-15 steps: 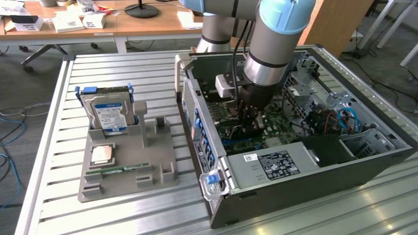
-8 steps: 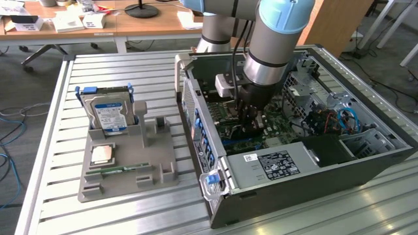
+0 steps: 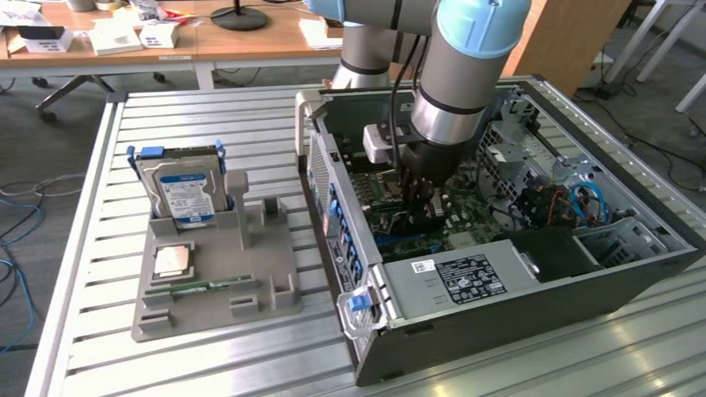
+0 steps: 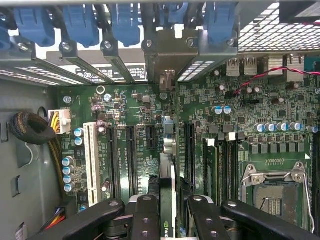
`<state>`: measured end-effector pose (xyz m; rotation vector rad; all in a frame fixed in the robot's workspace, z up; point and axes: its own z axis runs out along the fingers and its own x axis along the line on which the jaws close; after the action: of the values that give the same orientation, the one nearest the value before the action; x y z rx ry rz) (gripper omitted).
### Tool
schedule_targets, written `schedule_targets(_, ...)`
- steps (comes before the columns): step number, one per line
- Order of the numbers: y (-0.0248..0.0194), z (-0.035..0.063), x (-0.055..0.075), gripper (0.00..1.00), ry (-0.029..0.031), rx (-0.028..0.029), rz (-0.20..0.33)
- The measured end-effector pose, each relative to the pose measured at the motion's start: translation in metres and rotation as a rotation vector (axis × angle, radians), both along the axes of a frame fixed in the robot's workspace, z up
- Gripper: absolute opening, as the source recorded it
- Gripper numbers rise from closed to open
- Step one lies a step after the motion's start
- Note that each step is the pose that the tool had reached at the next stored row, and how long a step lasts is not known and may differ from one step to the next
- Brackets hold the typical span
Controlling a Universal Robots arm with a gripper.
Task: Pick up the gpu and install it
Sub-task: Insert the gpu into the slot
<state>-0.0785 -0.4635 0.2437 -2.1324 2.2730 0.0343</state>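
Install step: my gripper (image 4: 168, 207) is clamped on the gpu (image 4: 168, 165), held edge-on inside the case (image 3: 530, 289), over the motherboard (image 4: 135, 105) slots. Seating likely needs square alignment and a straight push.

Robotics lab or test workshop inside an office-type room. Cues: industrial robot arm (image 3: 464, 74) with its gripper (image 3: 425, 222) down in an open PC tower (image 3: 530, 322), bare motherboard (image 4: 135, 105) exposed. Slatted aluminium worktable (image 3: 221, 107). Grey parts fixture (image 3: 198, 306) holding a hard drive (image 3: 185, 194) upright. Behind: wooden desks (image 3: 243, 45) cluttered with boxes and papers (image 3: 116, 37), lamp base (image 3: 240, 18), chair legs on castors (image 3: 72, 87), loose cables (image 3: 16, 198) on the grey floor.
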Motion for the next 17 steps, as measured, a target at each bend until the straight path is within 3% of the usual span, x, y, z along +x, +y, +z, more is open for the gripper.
schedule_targets(17, 0.0000, -0.0010, -0.0001, 0.27, -0.0001, 0.0001, 0.002)
